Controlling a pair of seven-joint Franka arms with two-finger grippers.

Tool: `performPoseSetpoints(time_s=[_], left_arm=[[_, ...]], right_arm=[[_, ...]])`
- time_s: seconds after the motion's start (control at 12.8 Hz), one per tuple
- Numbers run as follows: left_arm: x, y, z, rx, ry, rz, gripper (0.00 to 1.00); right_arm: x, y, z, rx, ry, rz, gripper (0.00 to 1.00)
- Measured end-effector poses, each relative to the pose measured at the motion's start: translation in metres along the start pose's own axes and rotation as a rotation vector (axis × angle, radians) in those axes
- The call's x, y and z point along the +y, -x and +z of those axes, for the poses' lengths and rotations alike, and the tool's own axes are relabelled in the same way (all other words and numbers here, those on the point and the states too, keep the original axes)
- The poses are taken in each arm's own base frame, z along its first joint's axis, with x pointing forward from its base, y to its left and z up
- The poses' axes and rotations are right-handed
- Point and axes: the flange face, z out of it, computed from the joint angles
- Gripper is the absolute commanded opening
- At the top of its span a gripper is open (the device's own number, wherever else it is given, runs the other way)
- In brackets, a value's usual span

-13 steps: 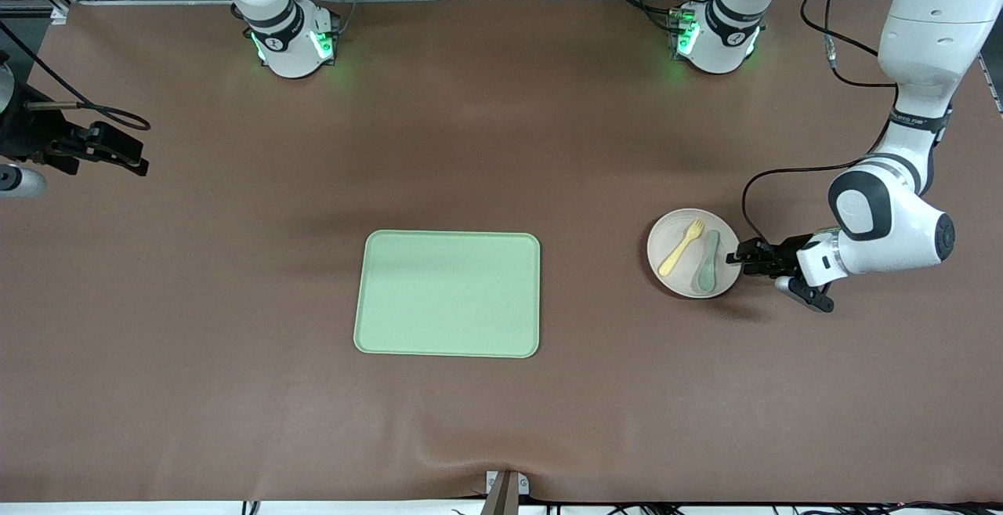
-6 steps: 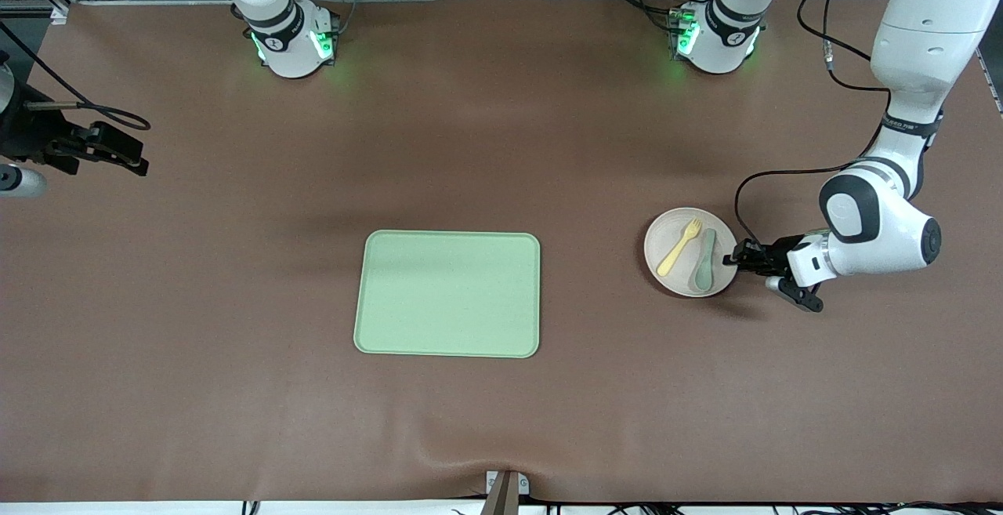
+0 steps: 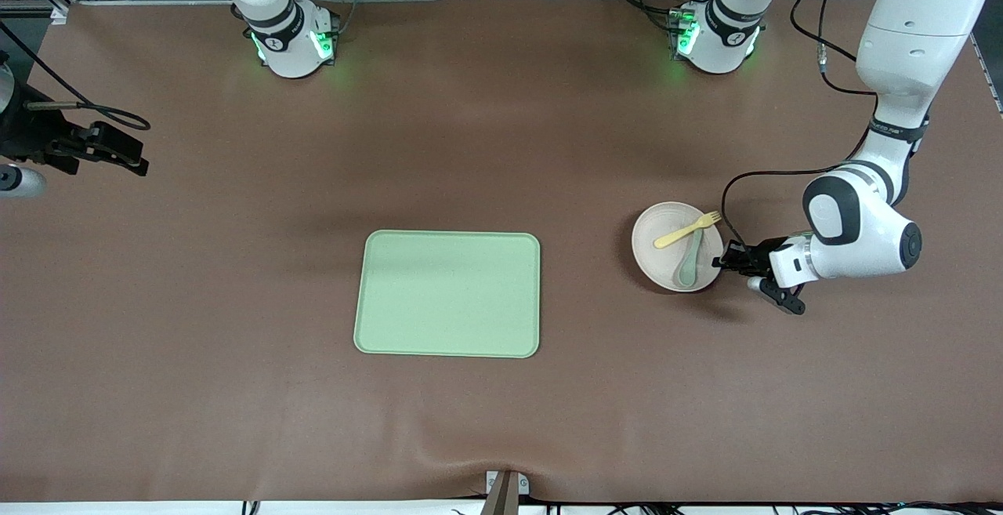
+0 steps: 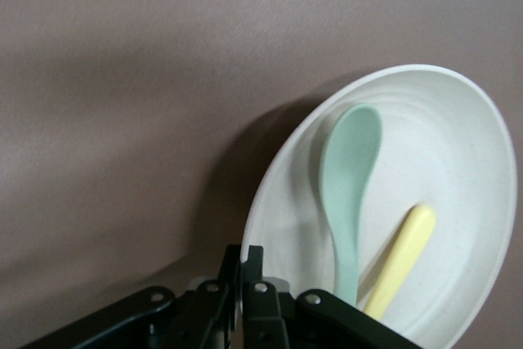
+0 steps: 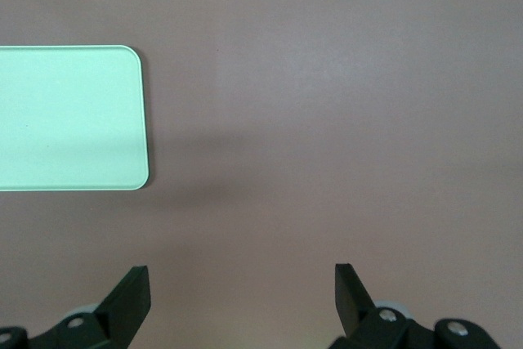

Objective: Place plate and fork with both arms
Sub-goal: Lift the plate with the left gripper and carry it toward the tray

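The pale speckled plate (image 3: pixel 654 260) is toward the left arm's end of the table, tilted, with its rim gripped by my left gripper (image 3: pixel 719 262). The yellow fork (image 3: pixel 688 230) lies across the plate, its tines over the rim. A teal spoon (image 3: pixel 689 258) lies beside it in the plate. In the left wrist view the left gripper (image 4: pixel 243 255) pinches the plate's (image 4: pixel 458 161) edge, with the spoon (image 4: pixel 347 185) and the fork's handle (image 4: pixel 400 259) inside. My right gripper (image 3: pixel 137 161) waits open and empty over the table's right-arm end; it shows open in its wrist view (image 5: pixel 241 284).
A rectangular light-green tray (image 3: pixel 447 294) lies flat in the middle of the table, between the two grippers. Two corners of the tray (image 5: pixel 69 116) show in the right wrist view. The brown mat wrinkles at the edge nearest the camera.
My left gripper has carried the plate a little toward the tray and tilted it. The fork has swung crosswise on the plate and the spoon has slid. The right arm has not moved.
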Motion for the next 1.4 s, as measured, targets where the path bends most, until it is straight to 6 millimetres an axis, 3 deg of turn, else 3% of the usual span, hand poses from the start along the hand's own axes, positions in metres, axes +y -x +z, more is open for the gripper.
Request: performPoseSetpoints(time_s=[0.16,0.47,0.7,1.09,1.4], left_arm=[[0.015,-0.014,-0.004,-0.004,0.008,0.003,0.0],[0.065,-0.051,-0.014,-0.046,0.036,-0.03,0.0],[0.106,-0.078,-0.025,-0.09,-0.043,-0.069,0.0],[0.23,-0.13,-0.024,-0.063,-0.11,-0.182,0.0],[0.318,-0.167,0.025,-0.025,-0.131,-0.341,0.0]], right_arm=[[0.0,0.0,0.0,0.0,0.0,0.0,1.0],[0.0,0.0,0.0,0.0,0.0,0.0,1.0],[0.0,0.0,0.0,-0.001,0.0,0.0,1.0],[0.0,0.0,0.0,-0.002,0.0,0.0,1.0],[0.0,0.0,0.001,-0.002,0.0,0.0,1.0]])
